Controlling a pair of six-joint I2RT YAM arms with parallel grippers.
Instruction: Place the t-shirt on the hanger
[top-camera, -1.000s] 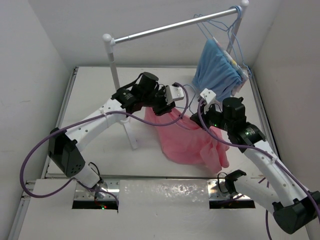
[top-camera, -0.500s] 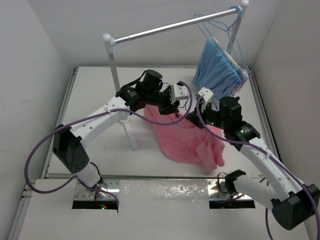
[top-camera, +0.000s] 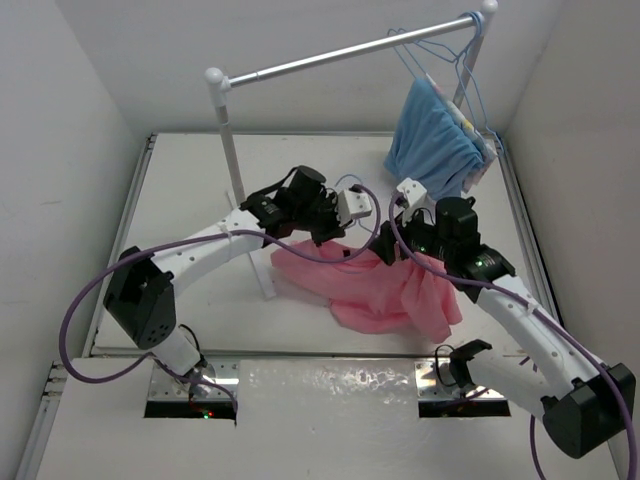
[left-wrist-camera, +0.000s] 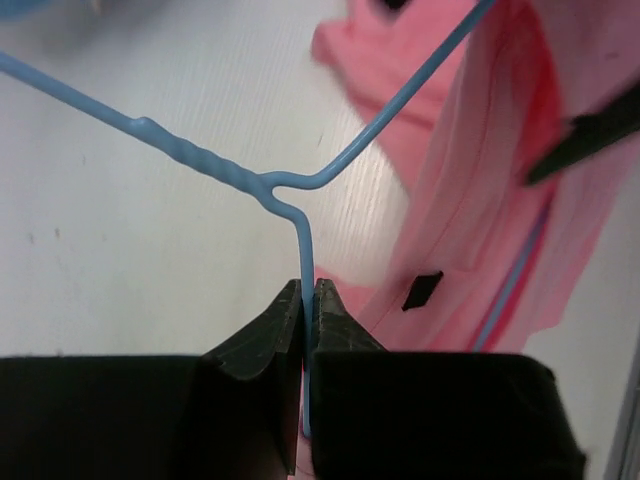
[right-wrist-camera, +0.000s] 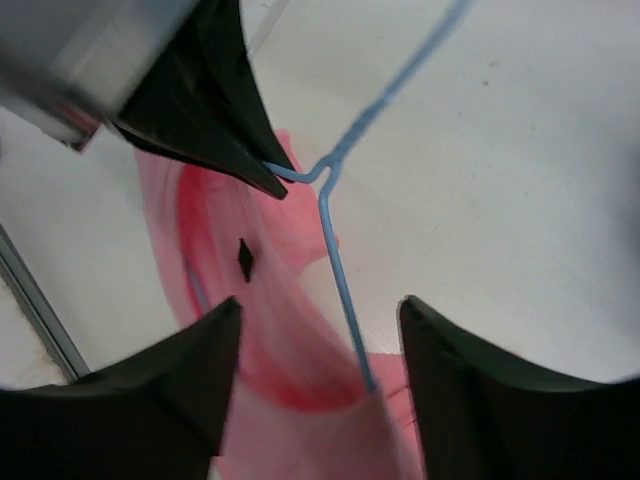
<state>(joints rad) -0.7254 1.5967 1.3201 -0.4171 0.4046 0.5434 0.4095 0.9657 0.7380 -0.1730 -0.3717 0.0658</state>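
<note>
Over the middle of the tabletop (top-camera: 190, 180), the overhead view shows both arms meeting at the t-shirt (top-camera: 400, 295), a salmon-pink cloth draped on the hanger and partly held up off the surface. The left tool (top-camera: 329, 232) hangs at the cloth's upper left edge and the right tool (top-camera: 388, 250) is just beside it at the upper right edge. From up here I cannot tell how either pair of jaws stands. Behind them a silver rail (top-camera: 340, 55) on white posts carries a light-blue garment (top-camera: 432, 135) near its right end.

From the left wrist, the left tool's jaws are pressed together on the hanger (left-wrist-camera: 303, 240). They pinch a straight piece of blue wire just below the bend where it joins the twisted neck, which runs up and left. A second wire runs up and right from that bend, along the edge of the pink cloth that fills the right side. A dark fingertip of the right tool pokes in at the right edge, against the cloth.

From the right wrist, the right tool's two fingers stand well apart and grip nothing. A fold of the t-shirt and one length of hanger wire lie in the gap, the wire slipping down into the cloth. Whether a finger brushes the fabric is unclear. At upper left, the left tool's black tip sits on the wire close beside the bend.
</note>
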